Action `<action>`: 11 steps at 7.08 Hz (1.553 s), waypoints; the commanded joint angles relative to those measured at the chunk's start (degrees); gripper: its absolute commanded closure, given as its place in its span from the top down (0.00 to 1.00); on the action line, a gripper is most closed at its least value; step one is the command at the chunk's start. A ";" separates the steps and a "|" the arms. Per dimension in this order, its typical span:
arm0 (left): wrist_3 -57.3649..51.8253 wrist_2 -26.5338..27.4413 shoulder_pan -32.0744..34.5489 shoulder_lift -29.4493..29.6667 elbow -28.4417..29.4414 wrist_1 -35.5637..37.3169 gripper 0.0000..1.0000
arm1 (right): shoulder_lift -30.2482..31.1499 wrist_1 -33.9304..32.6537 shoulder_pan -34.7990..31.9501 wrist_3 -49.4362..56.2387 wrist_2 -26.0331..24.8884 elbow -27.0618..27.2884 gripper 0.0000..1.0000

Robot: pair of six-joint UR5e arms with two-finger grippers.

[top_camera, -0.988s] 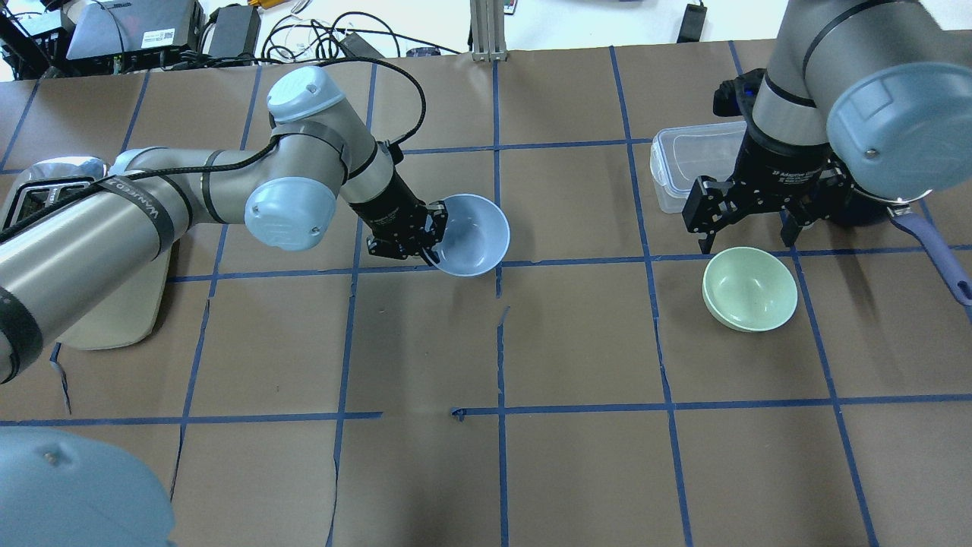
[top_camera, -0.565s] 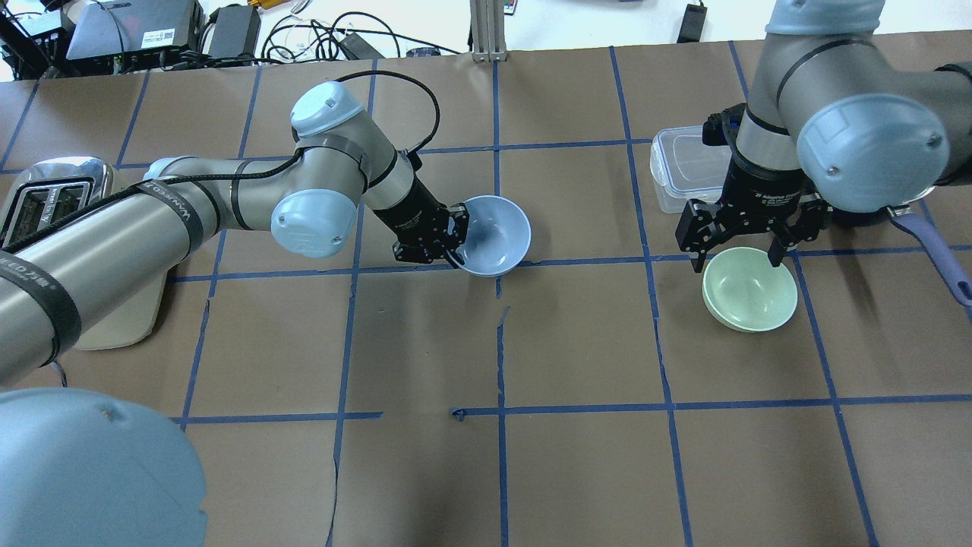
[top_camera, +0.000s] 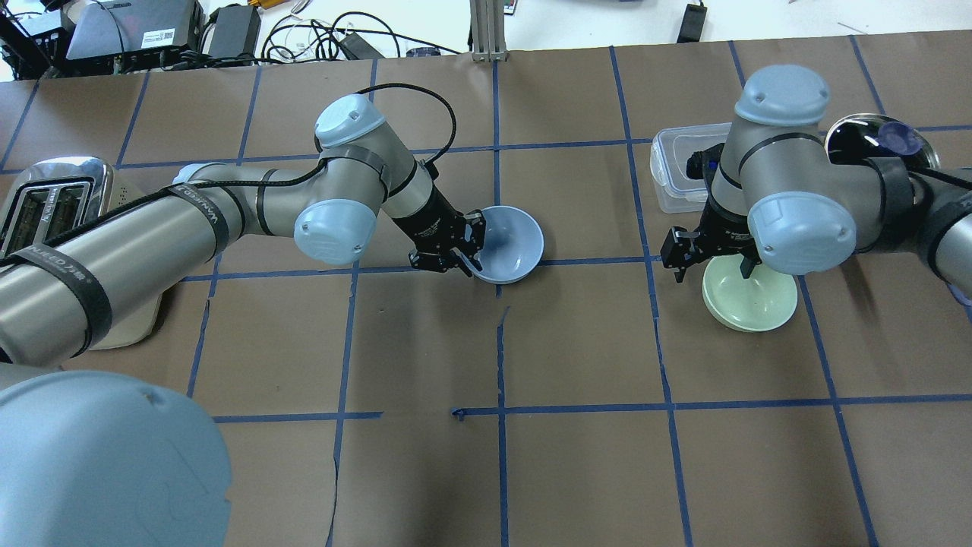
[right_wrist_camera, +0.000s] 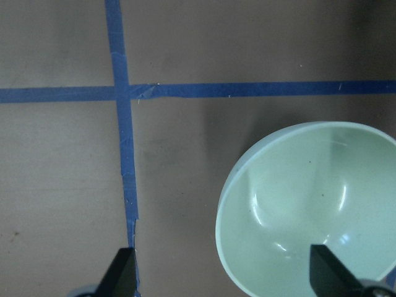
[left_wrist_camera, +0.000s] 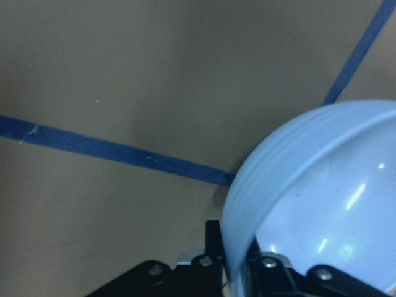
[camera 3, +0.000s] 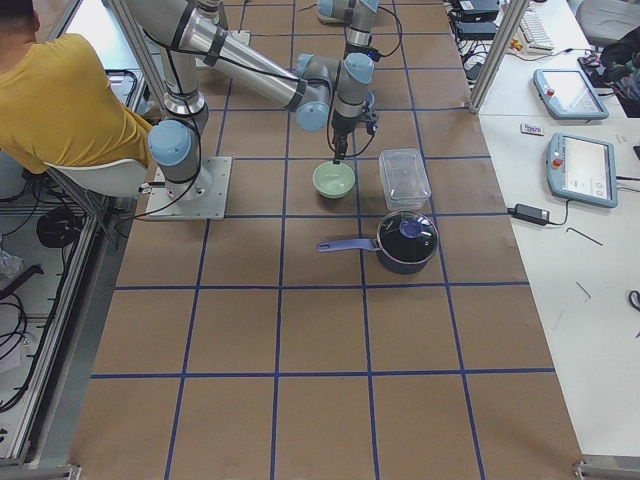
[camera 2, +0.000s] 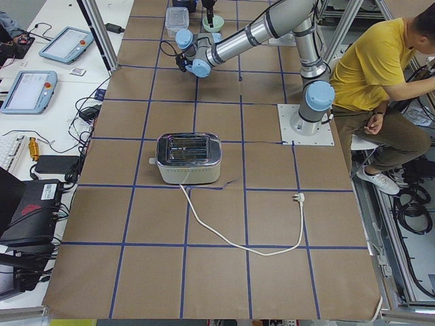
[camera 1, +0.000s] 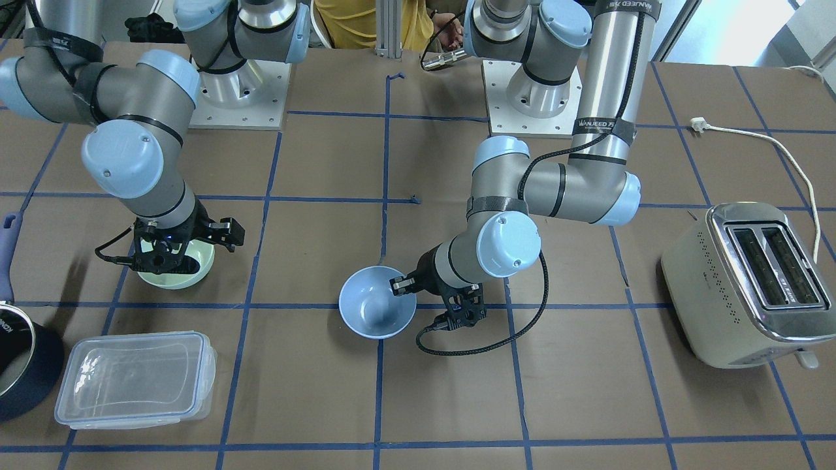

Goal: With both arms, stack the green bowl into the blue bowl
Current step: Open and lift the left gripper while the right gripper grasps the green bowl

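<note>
The pale blue bowl [top_camera: 512,243] is near the table's middle, tilted, over a blue tape line. My left gripper [top_camera: 465,248] is shut on its left rim; the wrist view shows the rim [left_wrist_camera: 247,204] pinched between the fingers. It also shows in the front view [camera 1: 375,303]. The mint-green bowl [top_camera: 752,302] sits upright on the table on the right. My right gripper [top_camera: 711,264] is open just above it. In the right wrist view one finger [right_wrist_camera: 124,275] is outside the green bowl [right_wrist_camera: 309,204] and the other [right_wrist_camera: 328,272] is over its inside.
A clear plastic container [top_camera: 678,163] lies behind the green bowl, with a dark blue lidded pot [top_camera: 873,137] to its right. A toaster [top_camera: 45,194] stands at the far left. A person in yellow [camera 2: 374,75] sits beside the robot's base.
My left gripper has carried the blue bowl to the right. My right arm has swung round and come down, so its open fingers now straddle the green bowl's rim.
</note>
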State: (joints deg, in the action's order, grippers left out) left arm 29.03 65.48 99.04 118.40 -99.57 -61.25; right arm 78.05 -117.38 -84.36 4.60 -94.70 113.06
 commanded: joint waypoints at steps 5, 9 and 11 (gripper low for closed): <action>-26.84 19.05 -2.97 -15.09 12.65 -27.15 0.72 | -3.78 -8.66 0.69 -0.82 -0.04 4.26 0.07; -32.46 28.19 -9.31 -27.94 12.30 -30.51 0.74 | 0.94 -4.81 0.17 -7.90 -0.23 2.53 0.00; -32.46 28.21 -9.48 -29.62 12.12 -30.69 0.80 | 0.62 7.97 -3.59 -17.98 3.55 -8.32 0.00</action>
State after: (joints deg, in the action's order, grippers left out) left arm -3.37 93.27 89.82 90.10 -87.32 -91.74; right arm 78.76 -117.15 -85.28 -6.76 -93.08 111.43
